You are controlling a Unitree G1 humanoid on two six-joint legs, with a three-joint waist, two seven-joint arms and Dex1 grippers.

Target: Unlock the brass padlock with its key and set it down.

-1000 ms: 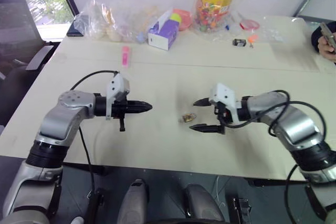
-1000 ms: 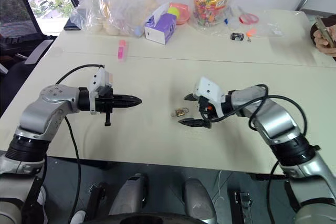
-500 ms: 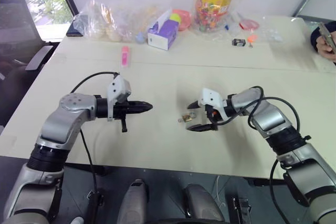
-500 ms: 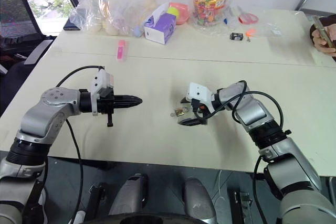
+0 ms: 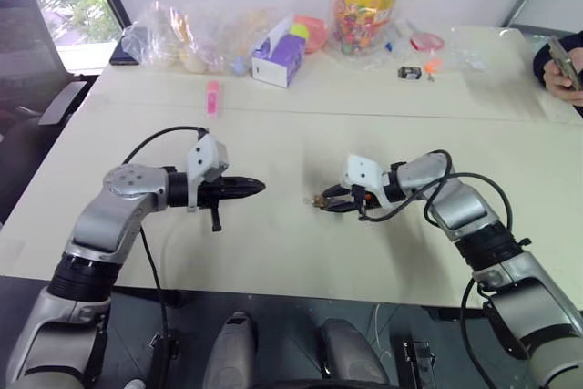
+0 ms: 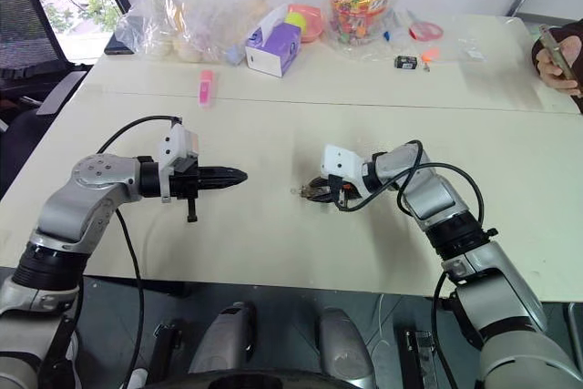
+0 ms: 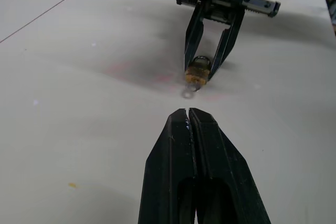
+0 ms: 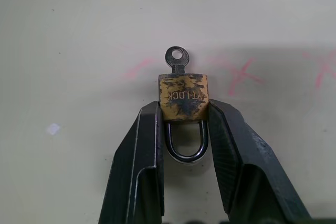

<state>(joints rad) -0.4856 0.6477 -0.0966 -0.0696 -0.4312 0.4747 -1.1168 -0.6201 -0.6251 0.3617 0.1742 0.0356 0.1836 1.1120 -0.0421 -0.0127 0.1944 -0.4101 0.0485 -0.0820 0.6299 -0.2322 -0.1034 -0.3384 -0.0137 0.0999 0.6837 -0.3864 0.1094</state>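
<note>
- The brass padlock (image 8: 183, 96) lies on the table (image 5: 273, 243), its body pinched between the right gripper's (image 8: 184, 109) fingers (image 8: 143, 145).
- The key (image 8: 177, 59) sticks out of the padlock's body.
- The left gripper's (image 7: 188, 112) fingers are pressed together, empty, well apart from the padlock.

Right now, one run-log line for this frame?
stage: grasp | right gripper: shut on brass padlock, on table | key: in lock body | left gripper: shut, empty, apart
</note>
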